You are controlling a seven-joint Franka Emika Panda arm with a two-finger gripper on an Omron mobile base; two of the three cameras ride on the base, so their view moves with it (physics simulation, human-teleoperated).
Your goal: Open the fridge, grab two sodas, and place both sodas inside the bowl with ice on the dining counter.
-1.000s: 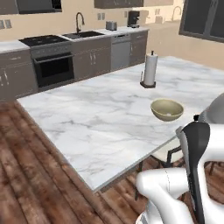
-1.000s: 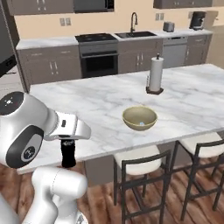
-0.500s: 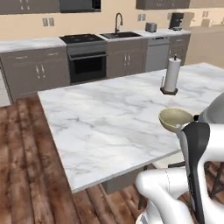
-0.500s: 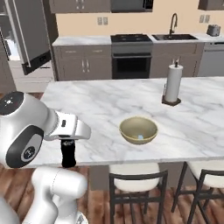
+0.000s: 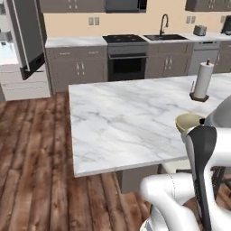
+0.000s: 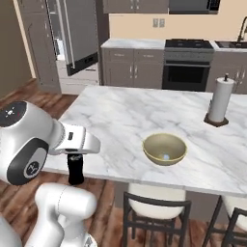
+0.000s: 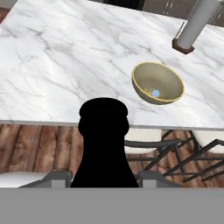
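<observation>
Gripper (image 6: 76, 158) is held low in front of the near edge of the dining tabletop (image 6: 125, 116), off its near left corner in the right base view. The fingers (image 7: 59, 178) are clamped on a black soda bottle (image 6: 75, 169), one to each side of its body. In the hand view the soda bottle (image 7: 104, 144) stands upright between the two finger tips, its cap and neck rising toward the tabletop edge. The bottle hangs over wood floor (image 5: 40, 171), not over the marble.

The bowl (image 6: 164, 148) sits on the tabletop near its front edge, to the right of the gripper and well apart from it. It is olive-beige with a pale inside; one small whitish-blue piece of ice (image 7: 155, 93) lies at the bottom. No soda is in the bowl. In the left base view the bowl (image 5: 188, 122) is partly hidden by the arm.

A paper towel roll (image 6: 221, 100) stands upright on a dark base farther back on the tabletop, behind and right of the bowl.

The fridge (image 6: 72, 38) is at the far left wall with a door swung open, white shelves visible behind it. In the left base view the open fridge (image 5: 25, 38) door shows a long bar handle.

Two stools (image 6: 157, 212) are tucked under the front of the tabletop. A stove (image 5: 126, 56) and a sink with a tap (image 5: 164, 27) line the back wall counter.
</observation>
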